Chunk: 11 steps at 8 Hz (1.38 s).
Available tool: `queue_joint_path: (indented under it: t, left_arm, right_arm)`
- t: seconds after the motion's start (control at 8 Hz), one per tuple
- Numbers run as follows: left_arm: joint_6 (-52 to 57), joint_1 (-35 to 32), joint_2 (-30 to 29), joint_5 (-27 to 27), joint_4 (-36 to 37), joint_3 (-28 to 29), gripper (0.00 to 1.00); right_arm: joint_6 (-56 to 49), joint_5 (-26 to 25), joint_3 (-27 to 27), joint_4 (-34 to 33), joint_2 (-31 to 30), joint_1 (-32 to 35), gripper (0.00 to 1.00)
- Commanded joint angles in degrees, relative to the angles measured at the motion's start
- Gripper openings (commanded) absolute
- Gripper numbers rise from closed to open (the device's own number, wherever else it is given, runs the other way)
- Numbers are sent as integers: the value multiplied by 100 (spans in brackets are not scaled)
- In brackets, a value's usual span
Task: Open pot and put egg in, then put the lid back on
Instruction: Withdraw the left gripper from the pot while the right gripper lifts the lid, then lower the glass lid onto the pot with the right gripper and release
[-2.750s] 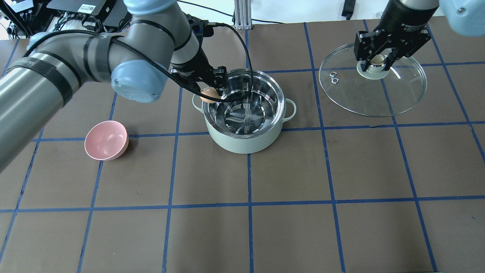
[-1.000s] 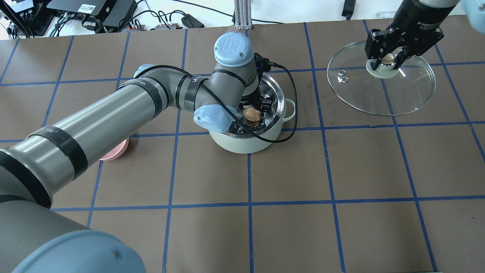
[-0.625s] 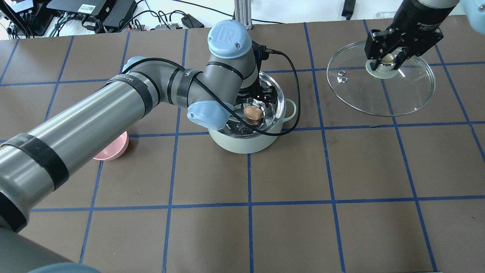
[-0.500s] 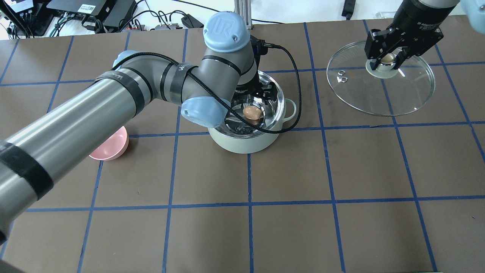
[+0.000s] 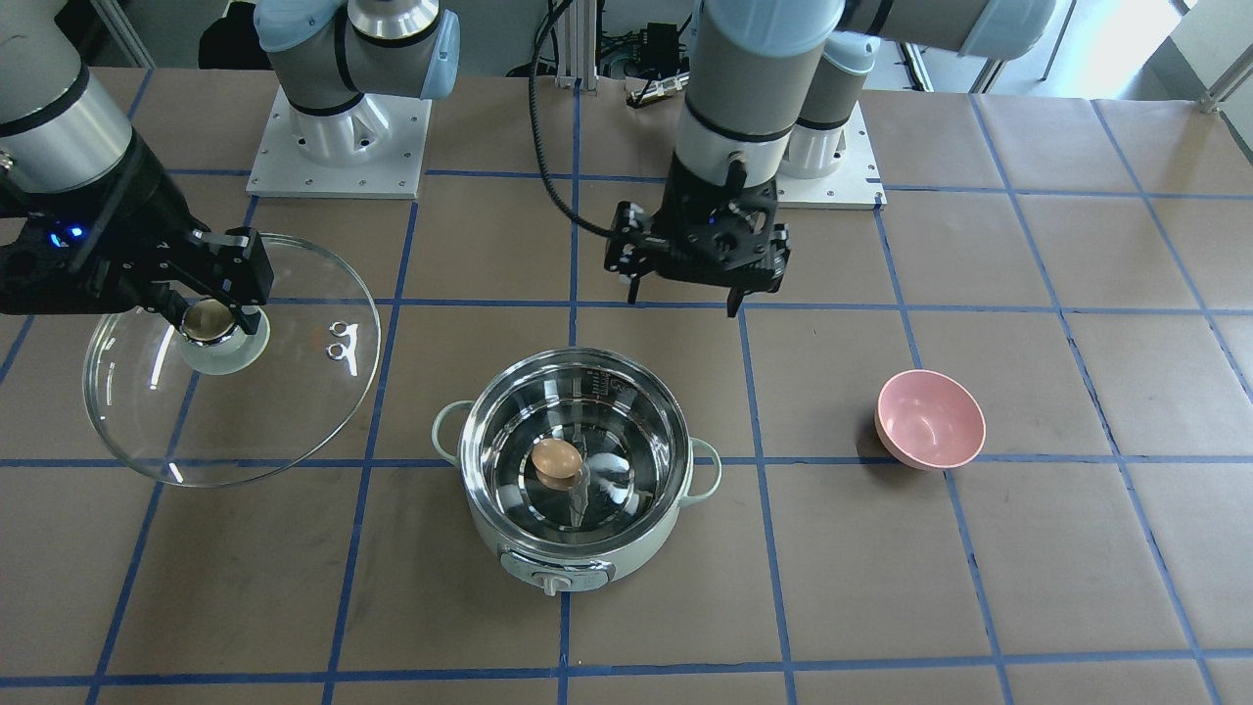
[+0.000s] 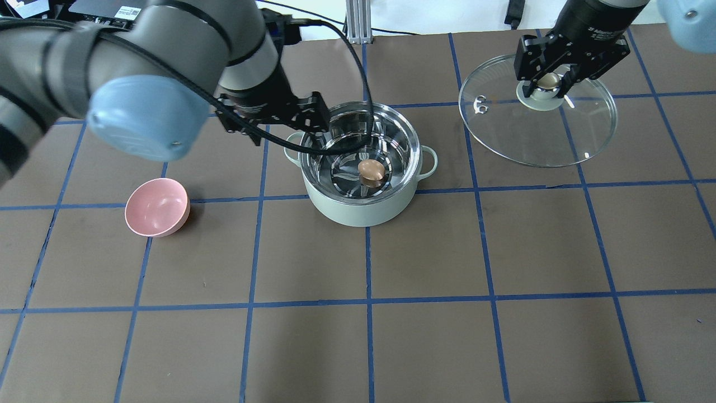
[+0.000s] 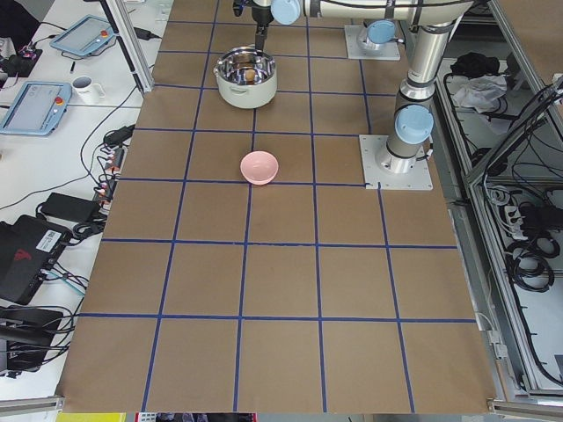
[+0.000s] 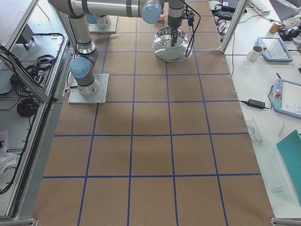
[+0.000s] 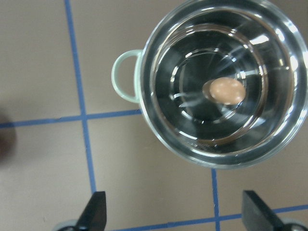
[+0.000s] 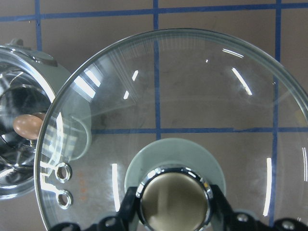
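Left pincer pulled back — egg apart, in pot.

Brown table gridded with blue tape; white side bench holds teach pendants, mug, cables.

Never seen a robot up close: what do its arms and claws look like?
The left arm and right arm are grey tubes with pale blue joint caps; black bands ring the left, which trails a black cable. The left gripper and right gripper are black, two-fingered.
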Motion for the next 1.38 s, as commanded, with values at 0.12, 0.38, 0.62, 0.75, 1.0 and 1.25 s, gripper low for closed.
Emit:
queue_joint_path:
  t: [0.12, 0.38, 0.62, 0.75, 1.0, 1.25]
  left_arm:
    - [87, 725, 742, 69, -1449, 17, 100]
    - [769, 1110, 726, 69, -1488, -70, 100]
    - [1115, 1603, 717, 130, -1549, -79, 100]
    - [1115, 1605, 708, 122, -1550, -79, 100]
    - [1124, 1605, 699, 104, -1541, -88, 100]
    - [1124, 1605, 699, 113, -1541, -88, 100]
  right_arm:
    - [1052, 71, -87, -550, 161, 638, 6]
    - [1743, 79, -87, -1101, 424, 1147, 5]
    - [2413, 79, -78, -1472, 697, 1561, 6]
    - [2851, 132, -61, -1735, 838, 1737, 5]
    - [3624, 62, -43, -2193, 1207, 2237, 5]
    - [3716, 18, 53, -2256, 1287, 2511, 5]
